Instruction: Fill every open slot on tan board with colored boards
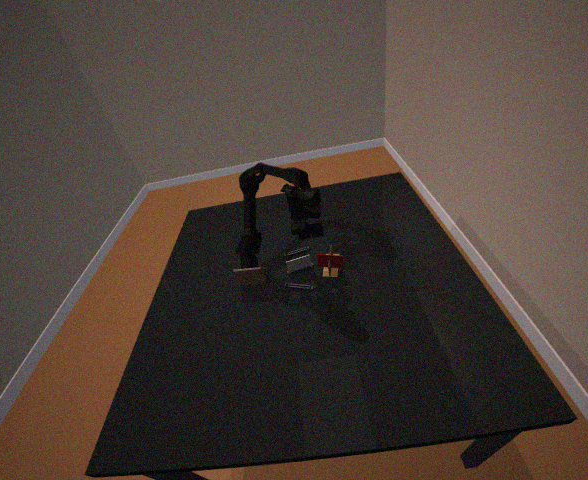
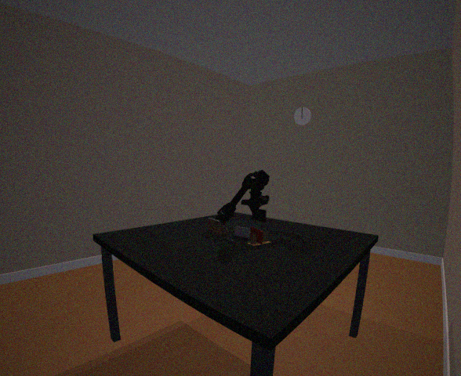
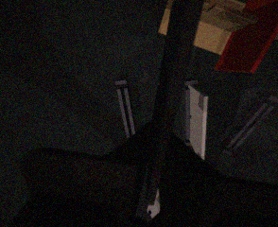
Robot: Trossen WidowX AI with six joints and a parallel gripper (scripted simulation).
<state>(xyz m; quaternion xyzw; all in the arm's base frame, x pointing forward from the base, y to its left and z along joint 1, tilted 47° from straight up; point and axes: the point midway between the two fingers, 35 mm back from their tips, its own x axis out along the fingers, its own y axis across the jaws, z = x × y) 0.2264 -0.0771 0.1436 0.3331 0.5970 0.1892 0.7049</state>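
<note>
Evidently the gripper (image 1: 306, 232) (image 2: 259, 218) (image 3: 154, 128) is closed on something thin, most likely a dark board (image 3: 178, 57) seen edge-on in the wrist view; its true color and its notch I cannot make out. It appears raised off the table, short of the tan board (image 1: 330, 249) (image 2: 266, 242) (image 3: 212, 37) and not touching it. I judge it light, stiff and flat-faced, easy to carry but apt to pivot or slide if pushed off center. The hold should sit mid-length near the top edge, leaving the notch free below. The red board (image 1: 336, 261) (image 2: 256, 235) (image 3: 257, 40) already stands across the tan board. A pale board (image 1: 299, 264) (image 2: 241, 232) (image 3: 199, 123) waits upright in its holder beside the tan board, and wants the same centered top-edge grip.

As for pose, the arm (image 1: 276, 170) (image 2: 241, 192) arches high at the elbow, its wrist folded so the gripper points down, on the tan board's far side in the top view. It probably needs to travel toward the tan board and turn crosswise before lowering.
</note>
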